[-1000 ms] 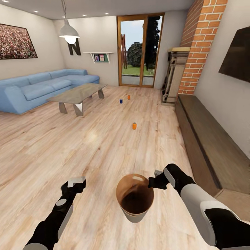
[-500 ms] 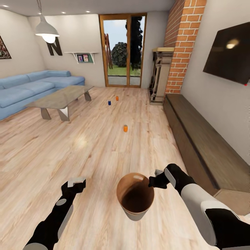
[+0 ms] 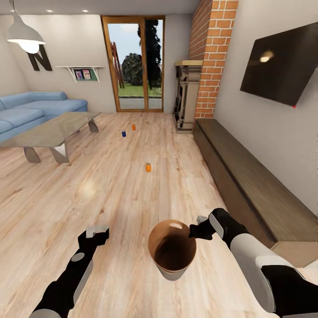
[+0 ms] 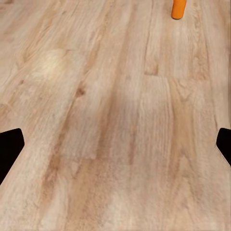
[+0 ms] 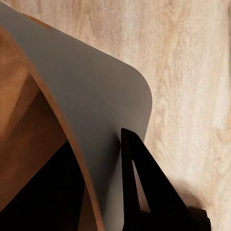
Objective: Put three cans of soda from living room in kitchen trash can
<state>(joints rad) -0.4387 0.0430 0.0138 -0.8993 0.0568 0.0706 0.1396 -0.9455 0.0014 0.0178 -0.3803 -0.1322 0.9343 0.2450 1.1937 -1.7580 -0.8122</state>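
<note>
Nearest, low in the head view: two black-and-white arms reaching forward over a light wood plank floor (image 3: 132,194). Right claw (image 3: 194,231) clamped on the rim of the trash can (image 3: 172,251), a round tan-brown bin held off the floor with its open mouth tilted toward the camera, dark inside. Seen close in the right wrist view, a black finger (image 5: 139,183) pressed against the bin's pale grey outer wall (image 5: 91,120). Left claw (image 3: 96,232) apart from the bin, spread wide with nothing between its fingers; in the left wrist view, black fingertips (image 4: 9,149) at both edges over bare planks. Farther ahead, standing upright on the floor, an orange soda can (image 3: 148,167), also visible in the left wrist view (image 4: 178,8). Well beyond it, near the glass doors, a blue soda can (image 3: 124,133) and a second orange can (image 3: 133,127) just beside each other. To the left, a low grey table (image 3: 48,132) and a blue sofa (image 3: 35,106). To the right, a long dark wooden bench (image 3: 247,176) along the wall under a black television (image 3: 282,66). Farthest back, a brick column (image 3: 212,57), a fireplace (image 3: 186,97) and wood-framed glass doors (image 3: 134,62) opening onto greenery.
</note>
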